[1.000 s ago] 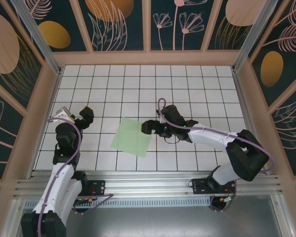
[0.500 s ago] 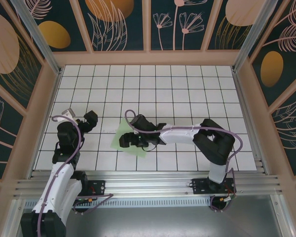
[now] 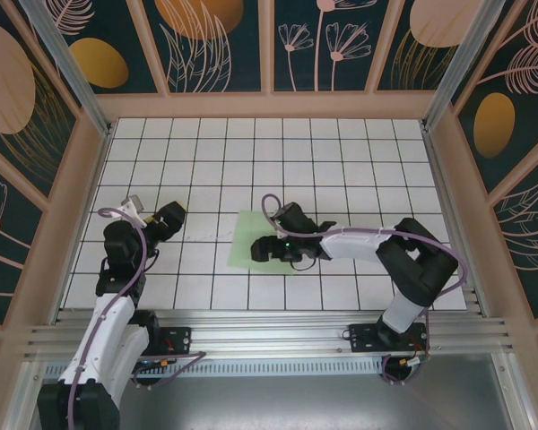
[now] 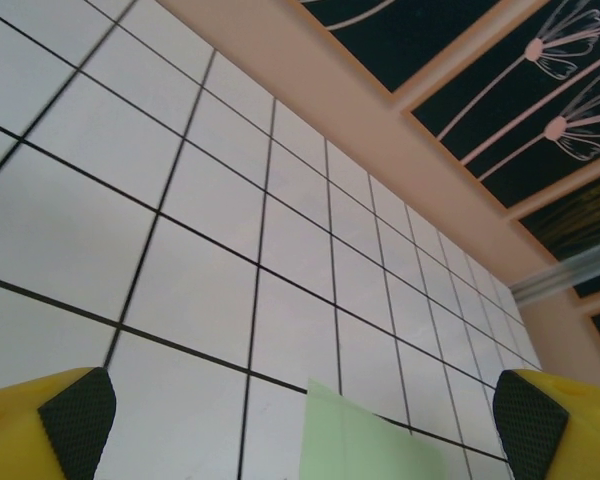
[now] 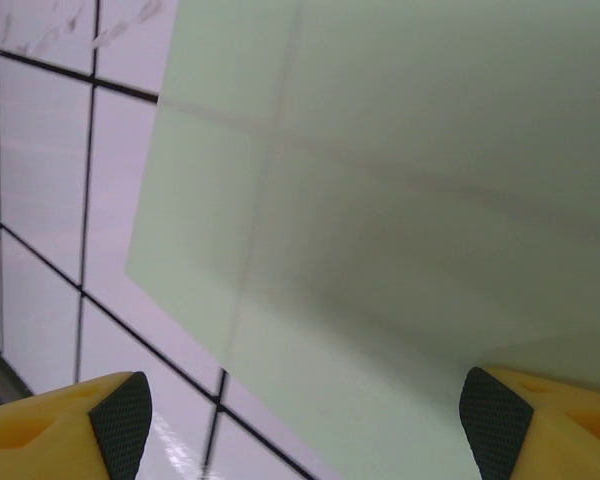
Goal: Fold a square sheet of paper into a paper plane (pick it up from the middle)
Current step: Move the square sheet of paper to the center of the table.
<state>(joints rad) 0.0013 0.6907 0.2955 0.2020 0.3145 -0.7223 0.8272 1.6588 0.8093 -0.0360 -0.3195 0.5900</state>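
The square sheet of paper (image 3: 248, 235) is pale green and lies flat on the white grid tiles, left of centre. My right gripper (image 3: 269, 249) rests low over the sheet's right half, partly covering it. In the right wrist view the tile lines show faintly through the sheet (image 5: 380, 180), and my right gripper (image 5: 308, 430) is open, its pads wide apart above the paper. My left gripper (image 3: 168, 219) hovers left of the sheet and is open. In the left wrist view a corner of the sheet (image 4: 355, 445) pokes up between the left fingertips (image 4: 75, 410). The paper plane is out of view.
The white tiled floor (image 3: 341, 161) is boxed in by tan frame walls (image 3: 269, 106) with dark flower panels. A metal rail (image 3: 269, 322) carrying the arm bases runs along the near edge. The right arm's elbow (image 3: 421, 260) folds over the right side of the floor.
The right gripper swept left across the sheet, then drew back right. The sheet slid right and up and turned squarer to the grid. The left gripper crept slightly right.
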